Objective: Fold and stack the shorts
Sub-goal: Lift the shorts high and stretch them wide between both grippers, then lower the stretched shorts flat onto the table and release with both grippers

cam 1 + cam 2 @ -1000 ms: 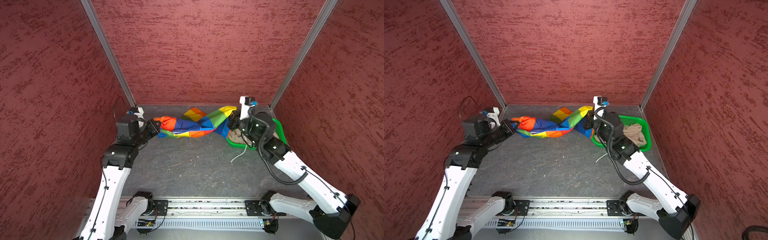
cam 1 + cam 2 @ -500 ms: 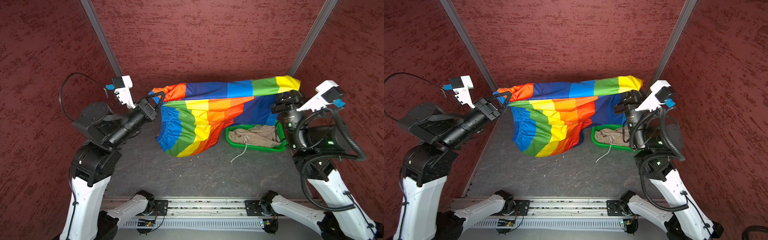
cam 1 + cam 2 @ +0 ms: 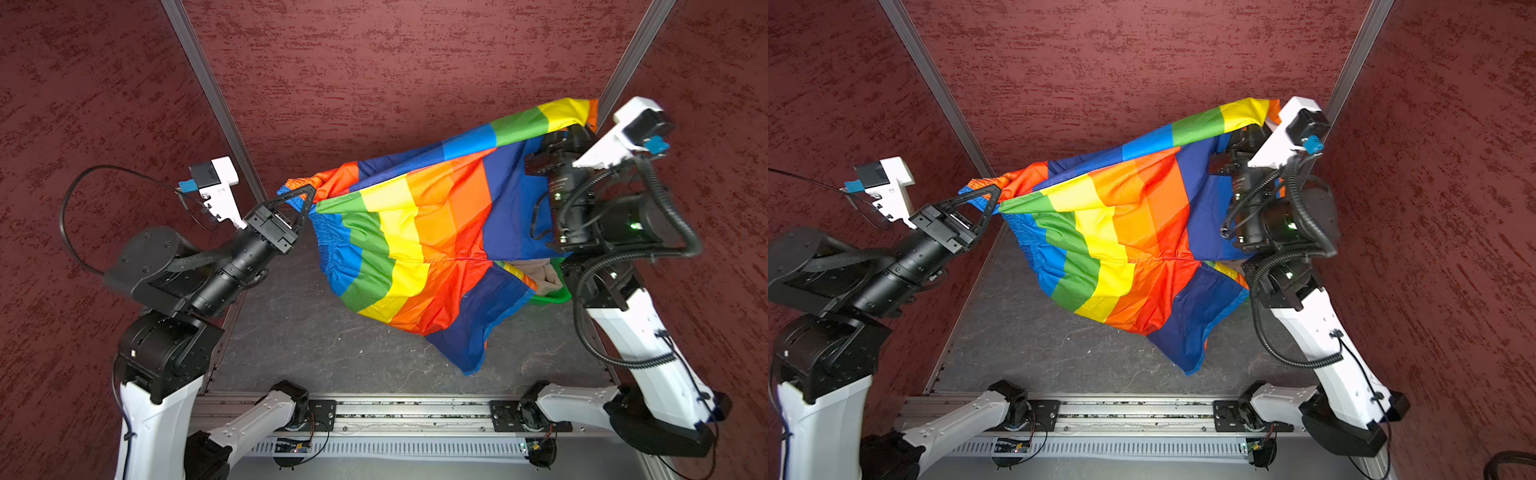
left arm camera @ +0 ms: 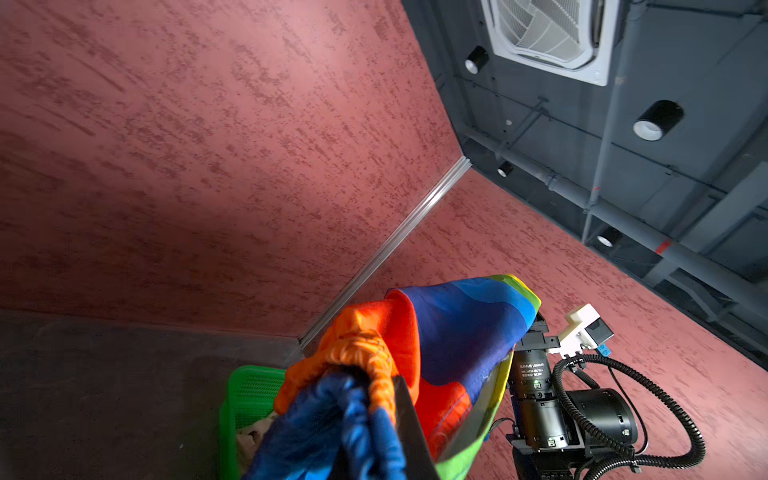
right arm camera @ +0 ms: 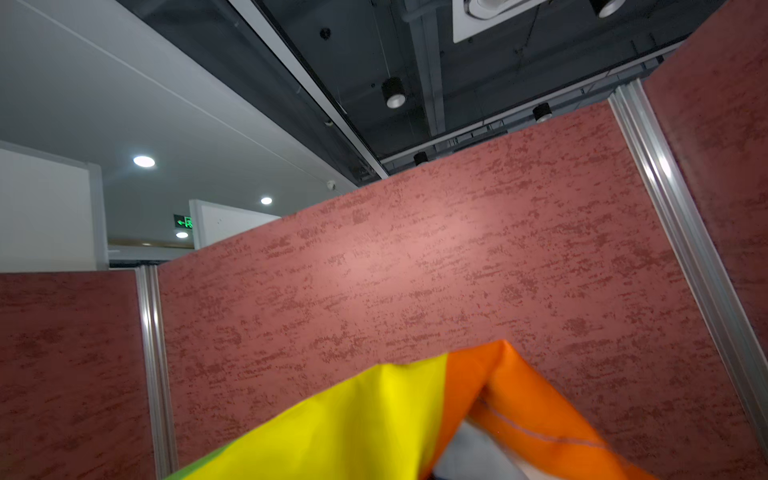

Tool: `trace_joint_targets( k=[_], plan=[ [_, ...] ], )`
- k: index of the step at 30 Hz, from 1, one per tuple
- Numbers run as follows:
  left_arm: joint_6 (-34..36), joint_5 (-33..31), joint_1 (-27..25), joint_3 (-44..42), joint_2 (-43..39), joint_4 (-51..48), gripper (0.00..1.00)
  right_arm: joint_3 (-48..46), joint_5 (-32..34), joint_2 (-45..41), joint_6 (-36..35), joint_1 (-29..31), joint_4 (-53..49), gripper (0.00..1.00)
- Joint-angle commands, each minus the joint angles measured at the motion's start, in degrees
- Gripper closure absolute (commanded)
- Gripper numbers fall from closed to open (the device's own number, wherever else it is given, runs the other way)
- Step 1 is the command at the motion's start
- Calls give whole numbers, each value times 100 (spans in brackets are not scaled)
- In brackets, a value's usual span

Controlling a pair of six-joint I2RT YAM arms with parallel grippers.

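Note:
The rainbow-striped shorts (image 3: 415,245) (image 3: 1125,245) hang spread in the air between my two grippers, in both top views. My left gripper (image 3: 308,196) (image 3: 994,195) is shut on the gathered orange and blue waistband end (image 4: 357,353). My right gripper (image 3: 570,134) (image 3: 1252,132) is raised high at the back right and is shut on the yellow and orange corner (image 5: 457,395), which drapes over its fingers and hides them. One blue leg (image 3: 478,332) dangles lowest. The beige shorts (image 3: 545,272) (image 4: 254,432) lie in the basket, mostly hidden.
The green perforated basket (image 3: 550,297) (image 4: 249,392) stands at the back right of the dark grey table (image 3: 316,332), under the hanging cloth. Red walls close in on three sides. The arm bases and a metal rail (image 3: 407,411) run along the front edge.
Both arms have risen higher above the table, lifting and stretching out the rainbow shorts. In the last half second the right gripper went higher, and the shorts swung toward the front right.

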Motion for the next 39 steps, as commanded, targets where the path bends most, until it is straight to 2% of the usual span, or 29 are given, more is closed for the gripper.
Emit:
trace_joint_targets(
  k=[1, 9, 14, 25, 32, 36, 39],
  plan=[
    [-82, -552, 32, -294, -230, -183, 100, -241, 375, 333, 224, -89, -83, 100],
    [-249, -664, 37, -526, -589, -731, 100, -985, 149, -111, 861, -334, 274, 100],
    [-388, -293, 31, -425, -445, -634, 100, -1143, 167, -612, 875, -337, 126, 100],
    [-571, 490, 22, 932, 263, -502, 100, -477, 323, -1378, 447, -334, -97, 100],
    [-697, 503, 31, 2160, 617, -898, 100, -94, 350, -1714, 259, -336, 366, 100],
    [-855, 355, 31, 2012, 389, -753, 100, -37, 411, -1721, 172, -336, 813, 100],
    [-805, -83, 31, 1499, 48, -646, 100, 180, 423, -1376, 152, -336, 735, 100]
  ],
)
